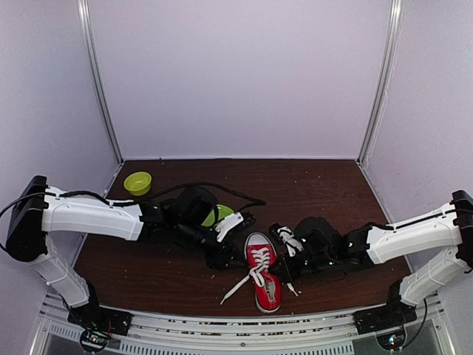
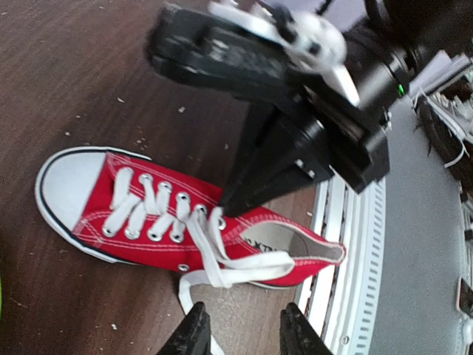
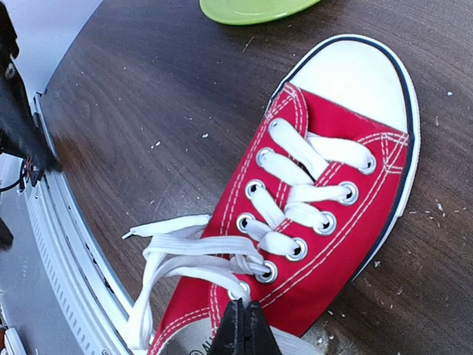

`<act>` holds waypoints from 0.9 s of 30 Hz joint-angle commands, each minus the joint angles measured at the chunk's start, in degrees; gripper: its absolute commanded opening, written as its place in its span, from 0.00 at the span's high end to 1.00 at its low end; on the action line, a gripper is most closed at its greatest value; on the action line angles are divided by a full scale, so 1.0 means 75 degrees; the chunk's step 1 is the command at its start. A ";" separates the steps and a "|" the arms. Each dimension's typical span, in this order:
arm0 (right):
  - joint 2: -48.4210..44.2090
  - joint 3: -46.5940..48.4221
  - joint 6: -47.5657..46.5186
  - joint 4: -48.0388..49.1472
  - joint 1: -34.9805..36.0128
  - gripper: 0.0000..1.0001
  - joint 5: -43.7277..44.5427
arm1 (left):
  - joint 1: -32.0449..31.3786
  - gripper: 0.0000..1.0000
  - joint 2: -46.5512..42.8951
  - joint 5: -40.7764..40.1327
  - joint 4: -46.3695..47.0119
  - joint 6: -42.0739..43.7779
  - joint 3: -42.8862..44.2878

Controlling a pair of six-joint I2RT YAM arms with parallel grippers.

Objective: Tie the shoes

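The sneaker (image 1: 262, 272) lies on the table (image 1: 325, 192) near the front edge, toe rearward. The left claw (image 2: 244, 316) is just left of it. The right claw (image 3: 242, 316) is at its top eyelets. The laces (image 1: 238, 287) trail front-left. A bowl (image 1: 137, 183) sits rear-left.

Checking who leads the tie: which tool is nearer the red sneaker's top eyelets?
Right. The right tool is tip-down at the sneaker's top eyelets; the left tool hovers open beside the sneaker, over a loose lace.
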 commanded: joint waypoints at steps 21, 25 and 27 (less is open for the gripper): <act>-0.0127 -0.0145 -0.0004 0.0255 0.0062 1.00 -0.0108 | 0.0258 0.74 0.2017 0.0661 -0.0131 -0.0842 0.1379; -0.0133 -0.0120 0.0001 0.0267 0.0064 1.00 -0.0089 | 0.0258 0.77 0.2107 0.0565 -0.0277 -0.0835 0.1410; -0.0119 -0.0101 -0.0003 0.0268 0.0067 1.00 -0.0090 | 0.0258 0.78 0.2143 0.0584 -0.0314 -0.0820 0.1395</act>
